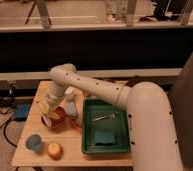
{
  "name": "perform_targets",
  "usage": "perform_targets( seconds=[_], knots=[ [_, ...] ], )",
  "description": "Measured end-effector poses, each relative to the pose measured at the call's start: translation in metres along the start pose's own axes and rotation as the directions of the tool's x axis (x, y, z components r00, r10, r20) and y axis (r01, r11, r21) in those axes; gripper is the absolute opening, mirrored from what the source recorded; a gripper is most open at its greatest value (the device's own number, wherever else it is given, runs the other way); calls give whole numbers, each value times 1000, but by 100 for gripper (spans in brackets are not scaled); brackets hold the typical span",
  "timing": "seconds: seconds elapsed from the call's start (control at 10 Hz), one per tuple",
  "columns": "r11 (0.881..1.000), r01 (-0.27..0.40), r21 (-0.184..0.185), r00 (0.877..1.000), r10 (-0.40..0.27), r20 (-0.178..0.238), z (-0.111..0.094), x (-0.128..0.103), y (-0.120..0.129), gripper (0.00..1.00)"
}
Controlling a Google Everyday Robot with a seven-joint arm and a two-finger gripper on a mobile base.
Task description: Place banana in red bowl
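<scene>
Closest to you, at the front edge of the wooden table (25,157), a round yellow-orange fruit (54,150) is sitting just right of a blue cup (34,142); the two are lying near each other but apart. Further right, a green tray (121,131) is taking up the middle of the table, and it is carrying a blue sponge (105,136) toward its front and a fork (105,118) lying slantwise behind that.

Left of the tray, the red bowl (58,119) is standing behind the blue cup and the fruit. The gripper (49,111) is hanging down right over the bowl's left part. The gripper's fingers are showing as a pale-yellow patch, above the bowl's left rim. You are not getting a clear look here: whether the gripper is clamping the banana or standing apart from it cannot be told.

Behind the bowl, a white cup (70,93) is standing close by the arm (100,92), which is reaching in from your right across the back of the tray.

Beyond the table, a dark wall is running across the view.
</scene>
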Motion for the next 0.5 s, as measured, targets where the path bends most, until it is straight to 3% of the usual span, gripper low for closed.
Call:
perform_targets(
  seconds=[0.2, 0.5],
  knots=[
    [1000, 3, 5, 1000, -3, 3, 0, 0, 0, 28],
    [1000, 7, 11, 1000, -7, 6, 1, 0, 1, 28]
  ],
)
